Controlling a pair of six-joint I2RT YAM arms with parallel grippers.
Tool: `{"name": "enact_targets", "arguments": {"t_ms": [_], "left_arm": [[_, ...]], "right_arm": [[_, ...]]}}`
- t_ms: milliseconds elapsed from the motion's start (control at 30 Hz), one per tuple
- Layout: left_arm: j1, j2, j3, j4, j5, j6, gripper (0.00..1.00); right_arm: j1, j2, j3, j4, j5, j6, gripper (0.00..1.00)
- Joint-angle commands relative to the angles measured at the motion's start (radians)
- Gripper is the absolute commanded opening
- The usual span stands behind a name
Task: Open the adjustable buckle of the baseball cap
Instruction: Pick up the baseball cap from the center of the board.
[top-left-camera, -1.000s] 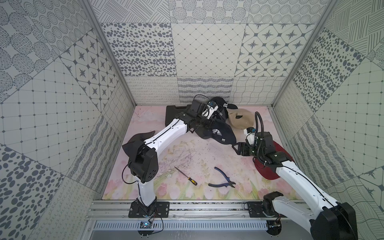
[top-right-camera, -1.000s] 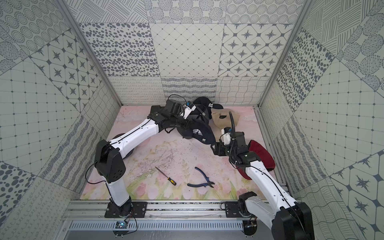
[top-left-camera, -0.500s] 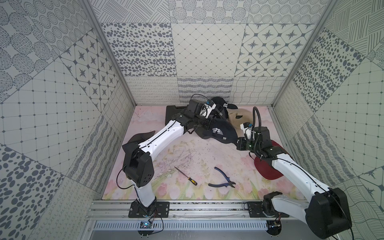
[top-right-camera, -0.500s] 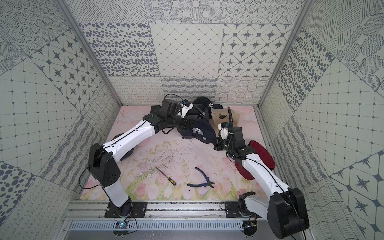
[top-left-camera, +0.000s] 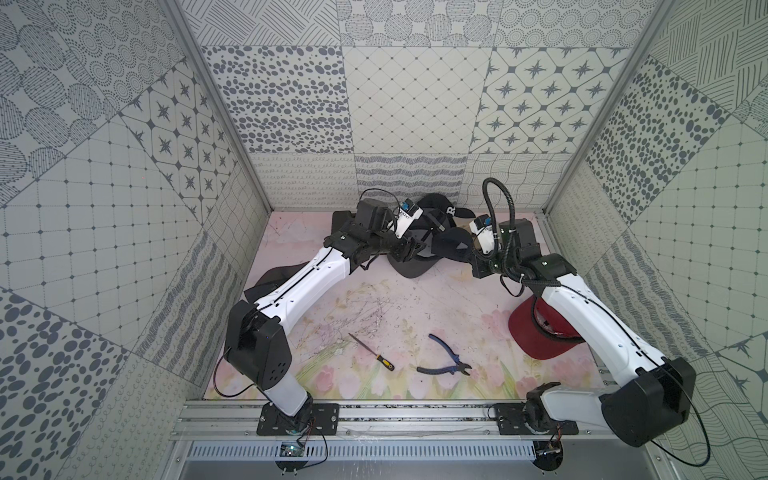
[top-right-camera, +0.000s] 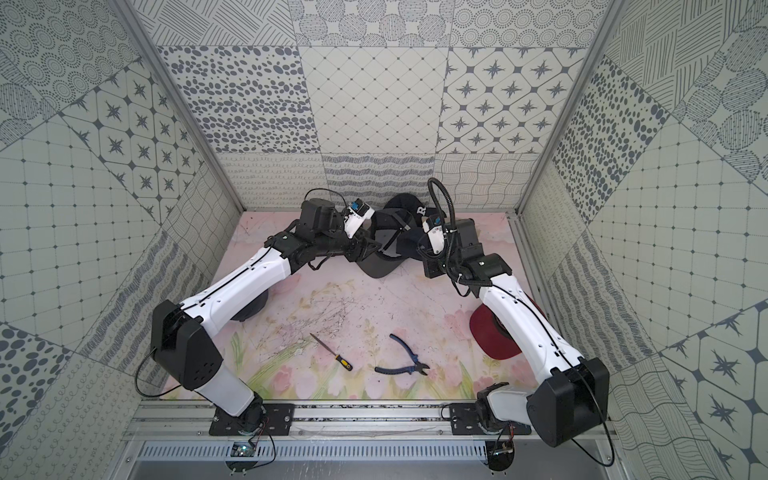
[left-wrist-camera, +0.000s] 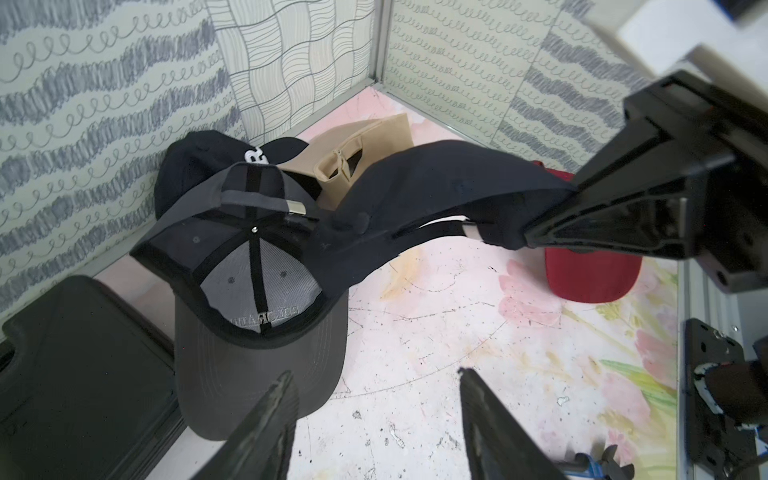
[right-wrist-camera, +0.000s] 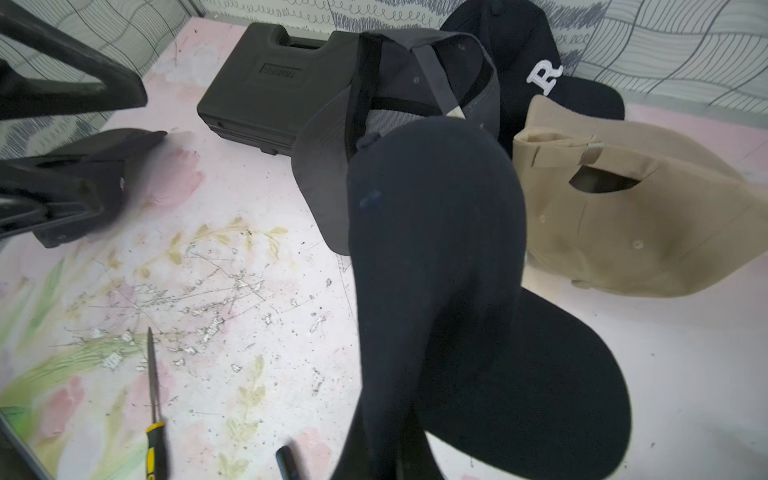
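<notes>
While our R end effector (left-wrist-camera: 530, 239) pinches only the navy cap (left-wrist-camera: 436, 183) rim & L end effector (left-wrist-camera: 374, 376) gapes empty, fabric could slip, losing the buckle (left-wrist-camera: 471, 230).

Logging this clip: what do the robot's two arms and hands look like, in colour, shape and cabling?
The left arm and right arm both have white link shells with black joints and black bases. The left hand and right hand each carry black, wedge-shaped, tapering fingers. A ribbed black hose loops above the right wrist; thin black cables trail by both bases.
</notes>
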Motion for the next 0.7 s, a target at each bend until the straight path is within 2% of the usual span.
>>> {"name": "enact_targets", "arguments": {"t_ms": [0,133,267,500,667], "left_arm": [[-0.013,-0.014,-0.016,0.048,0.192,0.221,0.64],[-0.043,-0.020,-0.020,0.032,0.150,0.285,0.66],[-0.048,-0.008,-0.004,-0.015,0.175,0.312,0.65],[-0.079,0.007,0.008,-0.086,0.226,0.377,0.65],[-0.088,0.021,0.008,-0.109,0.218,0.394,0.65]], "right_arm": [[0.025,0.031,0.072,-0.087,0.075,-0.111,0.00],[0.060,0.056,0.106,-0.125,0.075,-0.163,0.00],[0.096,0.079,0.129,-0.155,0.040,-0.202,0.00],[0.152,0.106,0.154,-0.174,0.053,-0.231,0.00],[0.164,0.101,0.172,-0.178,0.020,-0.246,0.00]]}}
